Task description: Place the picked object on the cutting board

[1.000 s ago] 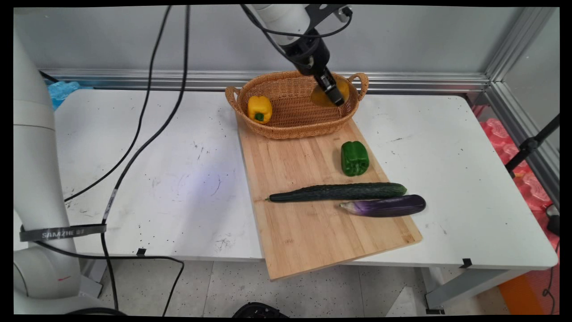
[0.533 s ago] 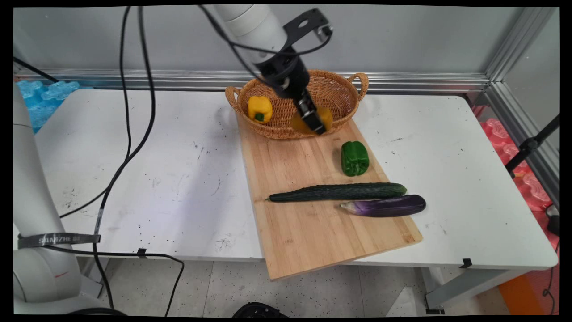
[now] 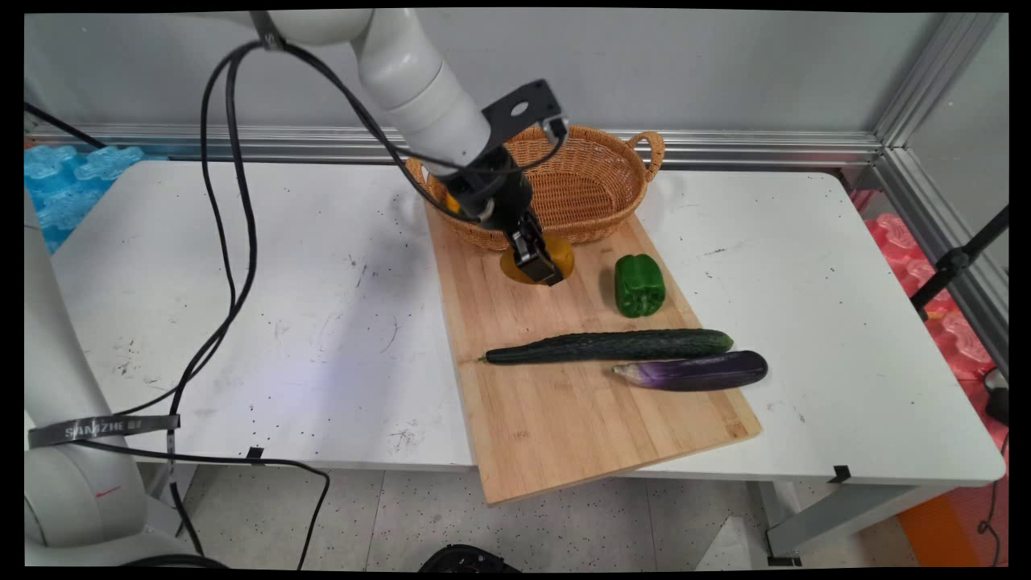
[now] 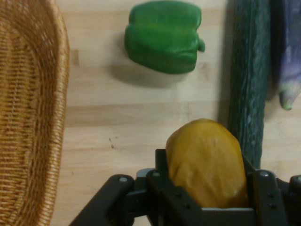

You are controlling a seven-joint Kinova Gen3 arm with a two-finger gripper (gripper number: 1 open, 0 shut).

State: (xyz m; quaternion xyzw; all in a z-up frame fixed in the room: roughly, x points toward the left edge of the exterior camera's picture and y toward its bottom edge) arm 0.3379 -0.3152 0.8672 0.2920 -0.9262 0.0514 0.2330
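Note:
My gripper [image 3: 544,270] is shut on a rounded yellow-orange vegetable [image 3: 515,267] and holds it low over the wooden cutting board [image 3: 564,403], just in front of the wicker basket [image 3: 596,181]. I cannot tell whether the vegetable touches the board. In the hand view the vegetable [image 4: 207,160] sits between the black fingers of the gripper [image 4: 207,190]. Beyond it lie a green bell pepper [image 4: 164,35], a long cucumber [image 4: 249,84] and an eggplant tip [image 4: 291,66]. The basket wall [image 4: 28,117] fills the left side.
On the board lie the green pepper [image 3: 639,284], the cucumber [image 3: 612,345] and the purple eggplant [image 3: 693,371]. Black cables [image 3: 233,242] hang over the white table [image 3: 242,322] on the left. An aluminium frame [image 3: 926,161] bounds the back and right.
The gripper has carried the yellow-orange vegetable from above the basket's right end forward, left and down to the board in front of the basket. The arm now hides the yellow pepper in the basket.

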